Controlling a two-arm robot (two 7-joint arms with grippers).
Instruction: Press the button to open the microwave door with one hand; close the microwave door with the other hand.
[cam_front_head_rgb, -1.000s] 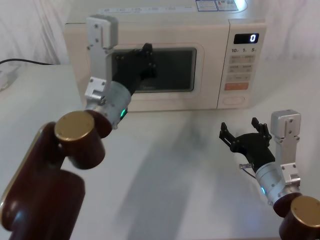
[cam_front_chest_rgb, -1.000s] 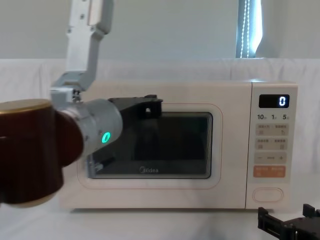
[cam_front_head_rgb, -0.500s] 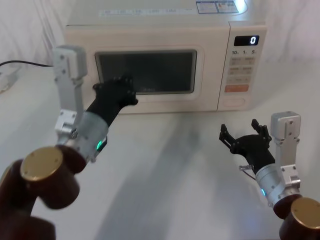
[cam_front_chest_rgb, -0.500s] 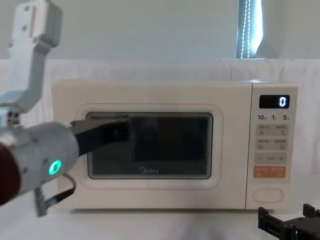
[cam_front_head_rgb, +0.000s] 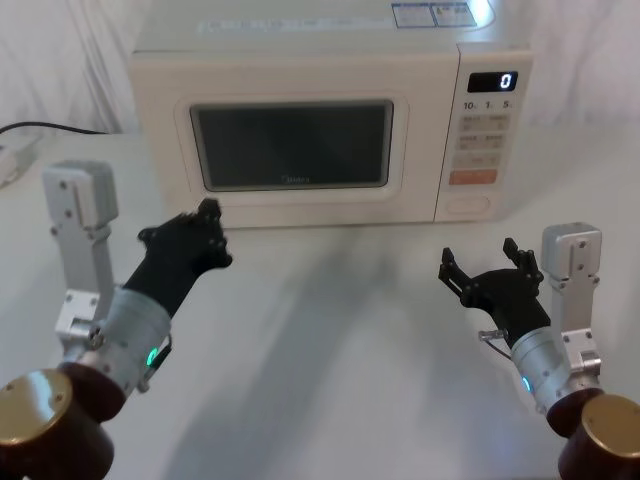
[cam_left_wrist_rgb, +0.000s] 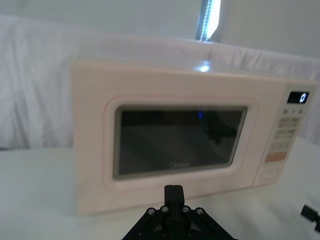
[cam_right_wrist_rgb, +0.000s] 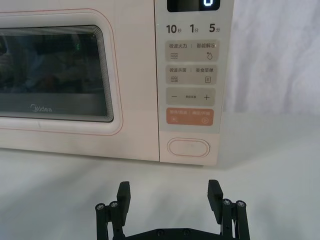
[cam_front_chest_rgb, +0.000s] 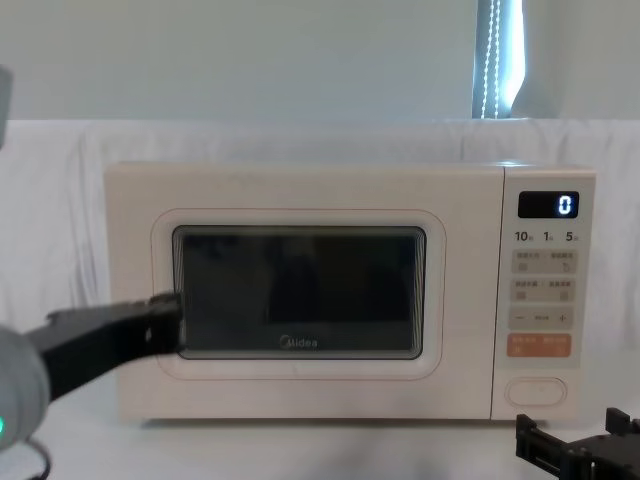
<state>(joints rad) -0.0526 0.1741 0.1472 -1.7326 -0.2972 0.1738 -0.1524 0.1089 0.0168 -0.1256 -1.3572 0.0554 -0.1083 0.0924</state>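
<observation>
Head view: one microwave (cam_front_head_rgb: 330, 120), door (cam_front_head_rgb: 290, 150) closed, two end effectors.

Surroundings: table, backdrop cloth, cable, light strip.
White table (cam_front_head_rgb: 330, 330), matte, with soft shadows on its surface. White cloth backdrop (cam_front_chest_rgb: 300, 135), creased, draped behind. Black cable (cam_front_head_rgb: 50, 126) trailing at the far left edge of the table. Bright vertical light strip (cam_front_chest_rgb: 497, 58) on the grey wall (cam_front_chest_rgb: 250, 60) above the cloth.

Right gripper (cam_front_chest_rgb: 578, 452) cut off by chest view's edge.
</observation>
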